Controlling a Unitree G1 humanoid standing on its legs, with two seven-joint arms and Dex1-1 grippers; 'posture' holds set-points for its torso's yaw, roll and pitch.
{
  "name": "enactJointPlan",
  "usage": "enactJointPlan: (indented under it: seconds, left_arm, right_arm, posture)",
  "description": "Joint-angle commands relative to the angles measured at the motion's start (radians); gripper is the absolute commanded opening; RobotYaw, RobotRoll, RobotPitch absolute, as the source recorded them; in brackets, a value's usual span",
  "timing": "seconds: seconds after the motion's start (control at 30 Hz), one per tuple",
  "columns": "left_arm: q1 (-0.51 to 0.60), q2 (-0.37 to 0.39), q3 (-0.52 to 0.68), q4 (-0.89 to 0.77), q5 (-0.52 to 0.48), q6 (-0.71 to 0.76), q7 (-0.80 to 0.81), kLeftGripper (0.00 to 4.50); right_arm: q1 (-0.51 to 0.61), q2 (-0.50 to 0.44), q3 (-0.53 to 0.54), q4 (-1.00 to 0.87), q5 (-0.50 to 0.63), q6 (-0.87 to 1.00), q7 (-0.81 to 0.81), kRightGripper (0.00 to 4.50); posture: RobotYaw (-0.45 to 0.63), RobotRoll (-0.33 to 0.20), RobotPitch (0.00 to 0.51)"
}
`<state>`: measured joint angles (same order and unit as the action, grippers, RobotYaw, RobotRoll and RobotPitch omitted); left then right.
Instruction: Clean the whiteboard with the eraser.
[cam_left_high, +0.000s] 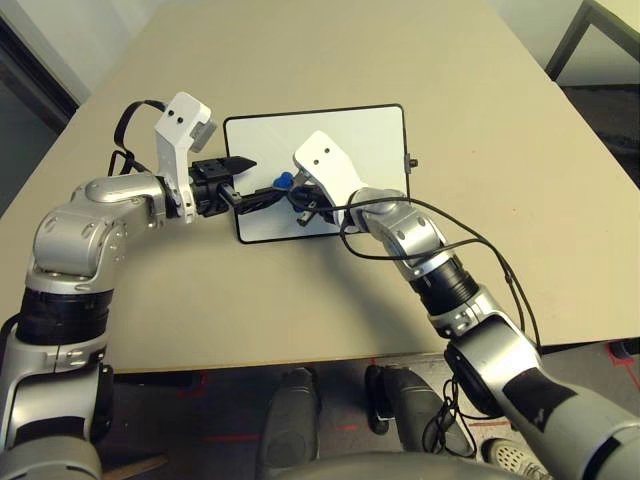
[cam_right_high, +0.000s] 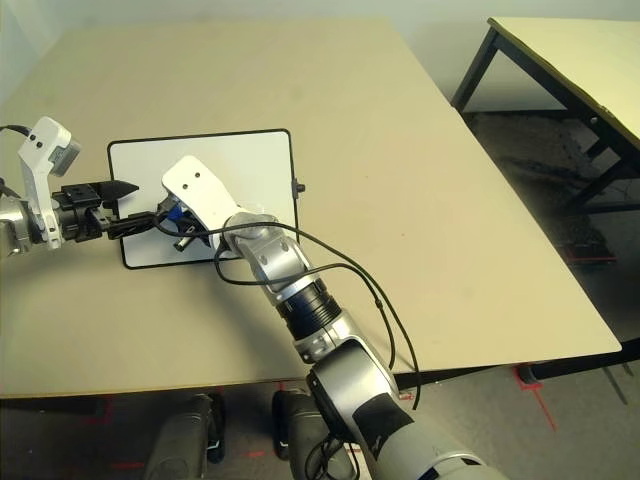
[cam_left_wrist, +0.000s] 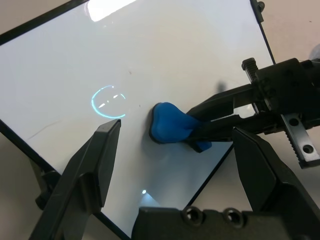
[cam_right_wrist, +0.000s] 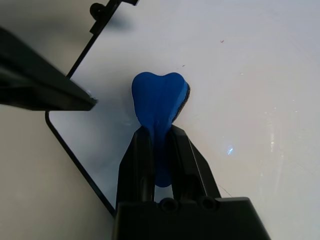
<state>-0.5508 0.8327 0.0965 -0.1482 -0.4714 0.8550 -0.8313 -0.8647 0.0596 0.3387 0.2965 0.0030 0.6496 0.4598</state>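
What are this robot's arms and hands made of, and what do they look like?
Both arms are silver metal tubes with black joint bands. Each wrist carries a white angular plate. The left gripper and right gripper each have two black tapered fingers. Loose black cables loop along the right forearm.

Right gripper (cam_right_wrist: 159, 145) fingers pinch eraser (cam_right_wrist: 160, 100) at its waist, so near half of blue block hidden between them in right wrist view. From head camera, white wrist bracket covers most of eraser, just blue sliver peeks out. Same arm blocks near right part of whiteboard (cam_left_high: 370, 140). Left wrist view cuts off board's corners at picture edges. Face mark (cam_left_wrist: 108, 101) too faint to read details. Second table (cam_right_high: 560, 50) cropped at far right edge.
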Motion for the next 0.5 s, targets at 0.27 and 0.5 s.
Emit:
enactJointPlan:
  seconds: [0.27,0.5]
  left_arm:
    - [-0.007,-0.002,-0.025,-0.002,-0.001,0.006,-0.012,4.50]
    - [-0.010,0.000,-0.026,0.002,0.002,0.006,-0.019,4.50]
  right_arm:
    - [-0.175,-0.044,-0.206,0.251,-0.008,-0.110,-0.182,0.30]
    - [-0.158,-0.086,-0.228,0.253,-0.022,-0.077,-0.216,0.29]
  posture:
    - [0.12,0.000,0.169]
    - [0.12,0.000,0.171]
